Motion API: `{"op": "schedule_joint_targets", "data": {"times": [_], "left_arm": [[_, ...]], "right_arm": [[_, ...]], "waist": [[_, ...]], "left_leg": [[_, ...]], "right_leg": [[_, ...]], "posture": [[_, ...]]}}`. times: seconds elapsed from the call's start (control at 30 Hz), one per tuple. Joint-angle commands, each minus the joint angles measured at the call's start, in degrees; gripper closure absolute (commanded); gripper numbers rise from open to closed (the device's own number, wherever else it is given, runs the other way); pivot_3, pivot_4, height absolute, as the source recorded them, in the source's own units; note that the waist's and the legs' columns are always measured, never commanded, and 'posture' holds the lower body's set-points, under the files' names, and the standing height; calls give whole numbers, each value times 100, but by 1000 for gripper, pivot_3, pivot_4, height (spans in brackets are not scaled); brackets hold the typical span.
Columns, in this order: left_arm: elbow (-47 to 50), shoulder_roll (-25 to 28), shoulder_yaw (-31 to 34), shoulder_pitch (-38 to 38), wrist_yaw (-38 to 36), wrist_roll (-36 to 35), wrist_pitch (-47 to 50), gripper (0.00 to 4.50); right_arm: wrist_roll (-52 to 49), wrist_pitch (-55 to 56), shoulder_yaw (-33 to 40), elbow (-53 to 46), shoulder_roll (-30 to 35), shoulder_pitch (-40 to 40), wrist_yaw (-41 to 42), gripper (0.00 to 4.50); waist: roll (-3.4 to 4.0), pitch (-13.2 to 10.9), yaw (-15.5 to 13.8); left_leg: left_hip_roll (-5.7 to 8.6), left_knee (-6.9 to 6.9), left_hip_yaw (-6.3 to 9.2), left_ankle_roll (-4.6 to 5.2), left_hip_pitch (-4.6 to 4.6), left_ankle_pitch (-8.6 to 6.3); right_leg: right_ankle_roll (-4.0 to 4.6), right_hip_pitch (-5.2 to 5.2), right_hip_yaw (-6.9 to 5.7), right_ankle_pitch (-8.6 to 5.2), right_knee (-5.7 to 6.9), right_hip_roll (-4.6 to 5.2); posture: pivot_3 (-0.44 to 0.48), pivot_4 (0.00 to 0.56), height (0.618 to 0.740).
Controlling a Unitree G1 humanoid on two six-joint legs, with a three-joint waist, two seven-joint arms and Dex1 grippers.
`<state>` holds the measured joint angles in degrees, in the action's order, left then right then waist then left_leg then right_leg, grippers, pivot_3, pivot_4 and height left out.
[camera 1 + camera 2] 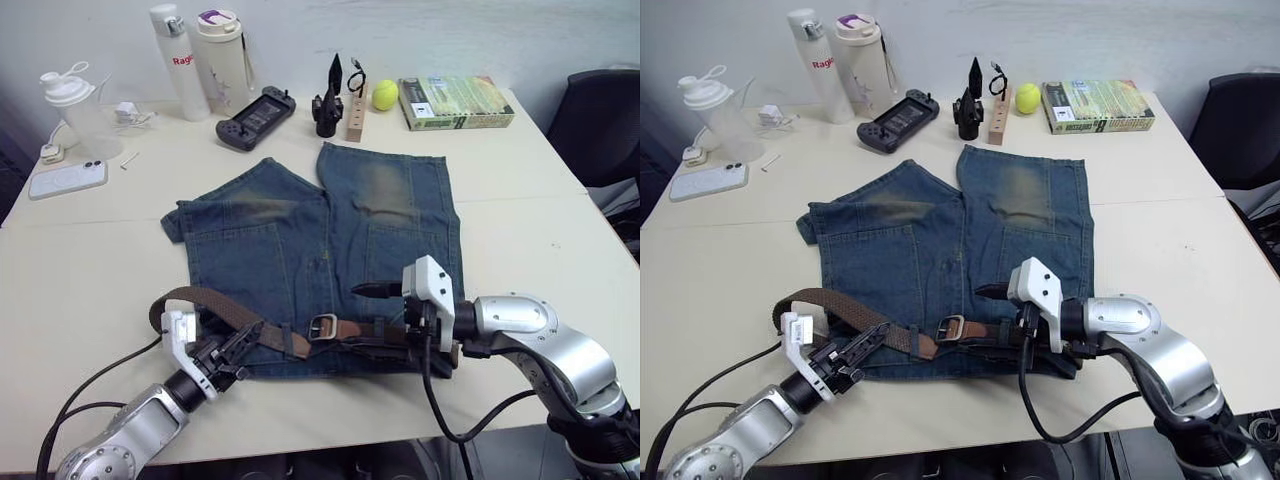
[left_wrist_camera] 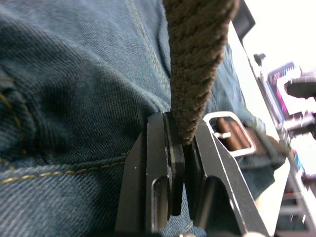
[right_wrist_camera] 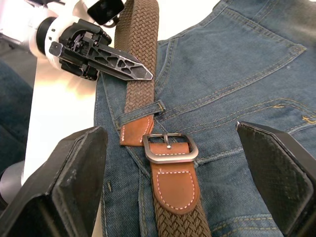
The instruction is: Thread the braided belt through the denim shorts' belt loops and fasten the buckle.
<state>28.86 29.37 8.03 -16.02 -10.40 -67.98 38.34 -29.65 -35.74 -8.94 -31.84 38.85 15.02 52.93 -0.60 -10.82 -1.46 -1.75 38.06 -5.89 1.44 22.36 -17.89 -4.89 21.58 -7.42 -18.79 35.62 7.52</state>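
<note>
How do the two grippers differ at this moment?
The left gripper is shut on the belt, pinching the woven strap, while the right gripper is wide open and holds nothing. The left one sits at the shorts' waistband corner beside the belt's loose loop; the right one hovers over the buckle, with one finger on either side of it. Both sit low at the waistband edge, pointing toward each other.

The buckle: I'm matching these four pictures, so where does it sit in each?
Left eye view: the buckle on the shorts' near edge, between the two hands.
Right eye view: same spot.
Left wrist view: right of the strap.
Right wrist view: centre.
Shared landmark: the braided belt.
</note>
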Motion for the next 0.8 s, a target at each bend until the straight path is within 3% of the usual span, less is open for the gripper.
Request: {"op": "schedule_joint_targets", "data": {"times": [0.03,0.13,0.27,0.47,0.57,0.8], "left_arm": [[-80,114,-172,278,-392,127,265,4500],[-140,177,-328,494,-603,429,366,4500],[-227,127,-349,618,-721,537,504,4500],[-275,114,-298,669,-613,620,762,4500],[-303,163,-262,674,-501,773,883,4500],[315,354,-532,520,-19,2059,694,4500]], "right_arm": [[449,519,-255,-285,51,-105,-25,71],[1013,1083,-537,-215,20,-172,-107,71],[2492,2910,-1000,287,-19,-187,-430,71],[3952,5193,-1400,1193,-104,-171,-961,71],[4134,5610,-1410,1403,-167,-160,-1067,71],[4191,5720,-1318,1418,-225,-234,-1105,71]], "waist": [[1,0,-6],[1,-1,2],[1,-1,4],[0,0,5],[1,0,6],[1,0,18]], "left_leg": [[0,0,0,-1,0,0],[3,0,-1,-2,1,1],[6,0,-3,-7,0,4],[7,1,-6,-13,-4,10],[7,2,-6,-13,-6,15],[3,0,-4,-18,-12,19]], "right_leg": [[0,0,0,0,0,0],[-4,-1,1,2,-1,2],[-6,-1,-1,3,1,0],[-10,-3,-1,5,5,-2],[-10,-4,0,5,9,-3],[-9,-6,2,5,14,-5]], "posture": [[0,150,724],[0,150,724],[0,150,724],[0,150,724],[0,150,724],[0,150,724]]}}
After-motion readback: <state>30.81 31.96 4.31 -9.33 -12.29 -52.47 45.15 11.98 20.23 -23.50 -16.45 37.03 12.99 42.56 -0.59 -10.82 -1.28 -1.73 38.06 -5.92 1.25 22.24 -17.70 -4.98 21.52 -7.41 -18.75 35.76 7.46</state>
